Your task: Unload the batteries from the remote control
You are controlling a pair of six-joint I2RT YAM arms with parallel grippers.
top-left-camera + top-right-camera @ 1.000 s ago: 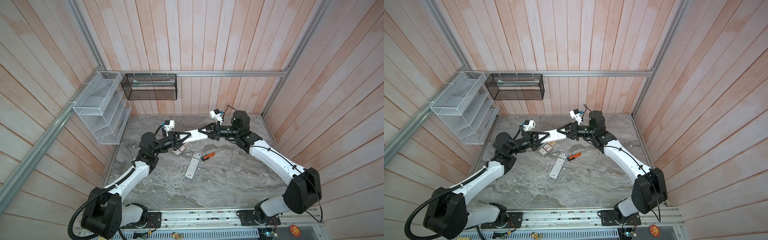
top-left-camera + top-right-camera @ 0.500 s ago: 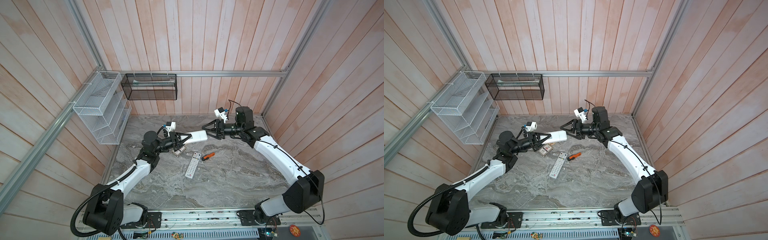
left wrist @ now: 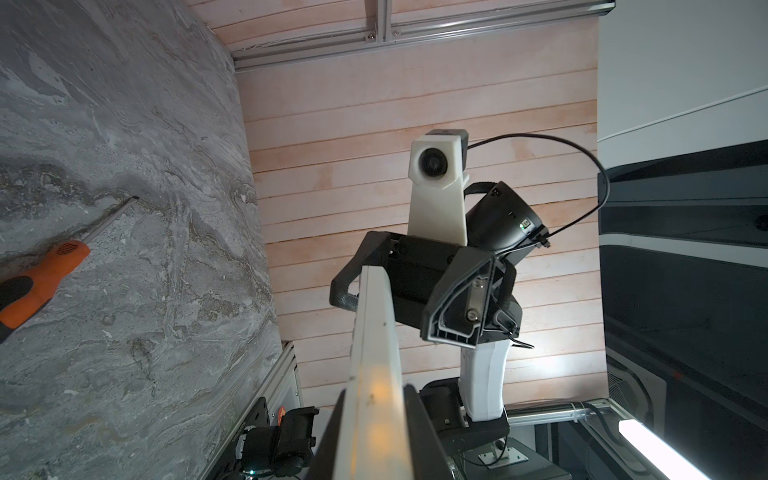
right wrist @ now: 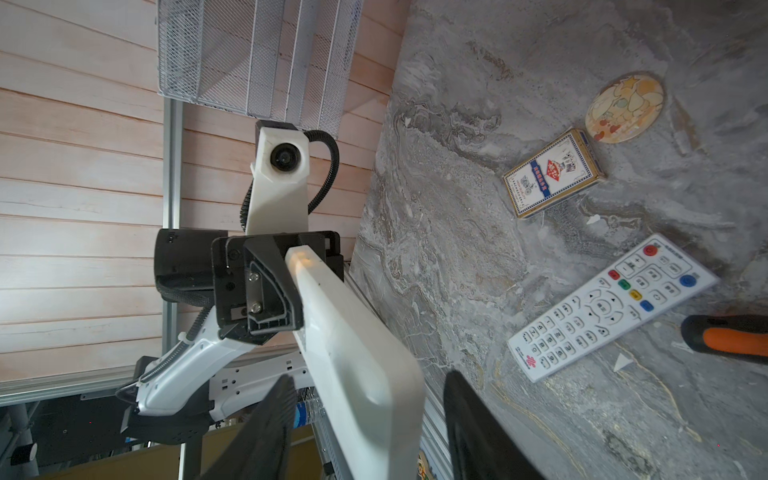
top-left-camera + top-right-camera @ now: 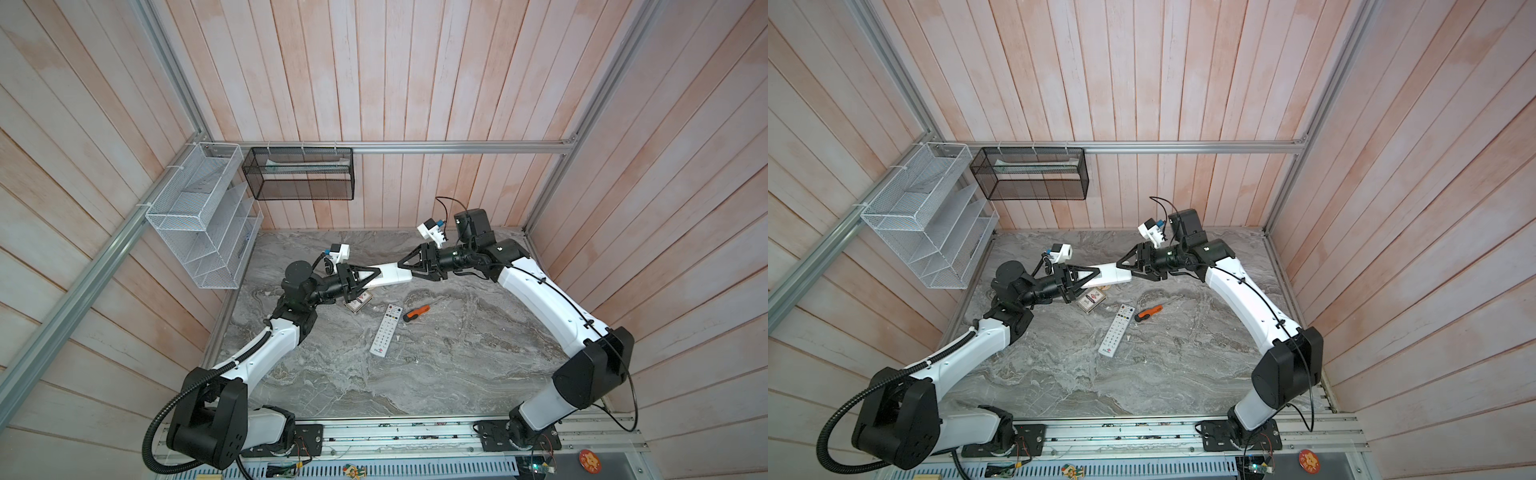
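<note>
- A long white plastic remote control (image 5: 388, 274) hung in the air above the grey marbled stone bench (image 5: 415, 374). In both top views it lay almost along the 9-to-3 o'clock line.
- The left tool (image 5: 374, 276) was clamped tight on the 9 o'clock end of that remote, its black jaws pressed against the two faces.
- The right tool (image 5: 406, 269) stood at the 3 o'clock end with its jaws partly spread, straddling the remote's rounded tip.
- In the right wrist view a gap showed between each black finger (image 4: 257, 419) and the white plastic, so this tool had hold of nothing.
- The side of the held remote facing the right wrist camera was plain white, with a shallow dent near the tip.
- The batteries could not be seen in any view, so where they lay relative to either tool could not be told.
- A flat white remote with rows of coloured buttons (image 5: 386, 330) lay face up on the bench. It was at 6 o'clock from the held remote and apart from both tools.
- An orange-and-black-handled screwdriver (image 5: 417, 312) lay near the buttoned remote, at about 2 o'clock from it, with its metal shaft pointing away.
- A small blue-and-white printed card box (image 4: 552, 172) lay between 10 and 11 o'clock from the buttoned remote, partly under the left tool in the top views.
- A round cartoon-printed disc (image 4: 623, 107) rested just beside the box.
</note>
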